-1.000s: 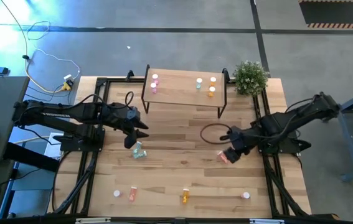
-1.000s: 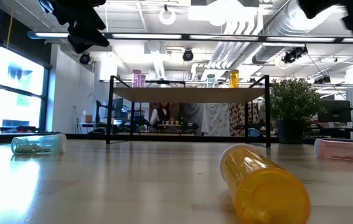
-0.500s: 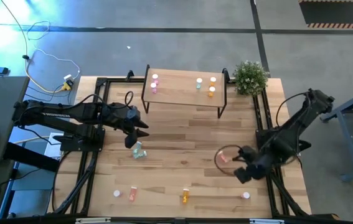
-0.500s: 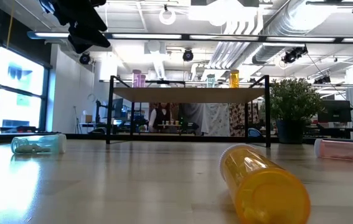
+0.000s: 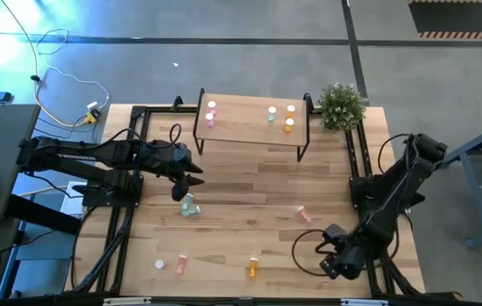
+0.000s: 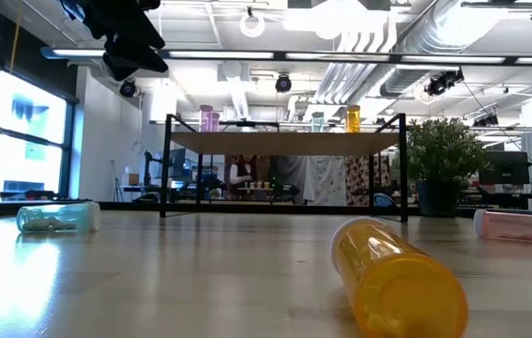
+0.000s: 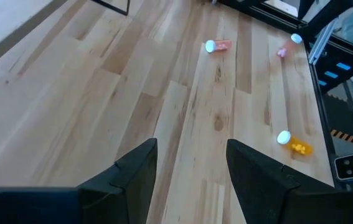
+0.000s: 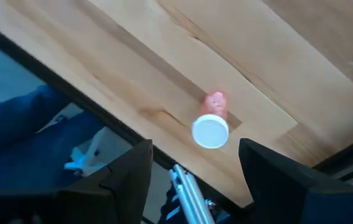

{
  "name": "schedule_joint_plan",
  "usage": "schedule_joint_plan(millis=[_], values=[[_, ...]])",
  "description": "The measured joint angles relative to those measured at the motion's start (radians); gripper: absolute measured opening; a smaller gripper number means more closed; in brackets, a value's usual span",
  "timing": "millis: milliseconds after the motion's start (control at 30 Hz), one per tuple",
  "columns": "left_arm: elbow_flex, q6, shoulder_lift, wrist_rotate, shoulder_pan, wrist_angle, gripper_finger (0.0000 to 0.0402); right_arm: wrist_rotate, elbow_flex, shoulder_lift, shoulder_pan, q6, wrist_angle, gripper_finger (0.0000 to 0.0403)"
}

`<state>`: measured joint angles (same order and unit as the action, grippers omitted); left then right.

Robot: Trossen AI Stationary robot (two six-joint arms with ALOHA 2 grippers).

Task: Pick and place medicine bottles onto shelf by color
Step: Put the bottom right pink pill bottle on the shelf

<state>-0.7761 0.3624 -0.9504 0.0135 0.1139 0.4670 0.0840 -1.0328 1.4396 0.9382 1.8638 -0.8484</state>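
Our left pincer stayed put, open and empty, above the two pale green bottles lying left of the table's middle. The shelf at the far edge held five bottles. Our right pincer, open and empty, had swung toward the near right corner over a pink bottle, likely the next pick.

table: we log plank top, bottles lying loose — green; salmon; orange | shelf: we count pink pair one end; green, orange bottles other end | plant: beside shelf
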Motion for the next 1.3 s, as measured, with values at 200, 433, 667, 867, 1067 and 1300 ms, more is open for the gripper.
schedule_joint_plan(millis=[200,433,667,867,1067,1300], values=[[0.0,0.005,0.0,0.0,0.0,0.0,0.0184,0.003,0.0,0.063,0.025,0.037,0.008,0.0228],[0.0,0.005,0.0,0.0,0.0,-0.001,0.0184,0.003,0.0,0.124,0.028,0.059,0.015,0.0228],[0.0,0.005,0.0,0.0,0.0,-0.001,0.0184,0.039,0.0,0.173,0.03,0.059,0.031,0.0202],[0.0,0.005,0.0,0.0,0.0,-0.001,0.0184,0.039,0.0,0.193,0.03,0.066,0.038,0.0183],[0.0,0.005,0.0,0.0,0.0,-0.001,0.0184,0.031,0.0,0.193,0.03,0.066,0.038,0.0154],[0.0,0.005,0.0,0.0,0.0,-0.001,0.0184,0.034,0.0,0.193,0.03,0.066,0.038,0.0119]])
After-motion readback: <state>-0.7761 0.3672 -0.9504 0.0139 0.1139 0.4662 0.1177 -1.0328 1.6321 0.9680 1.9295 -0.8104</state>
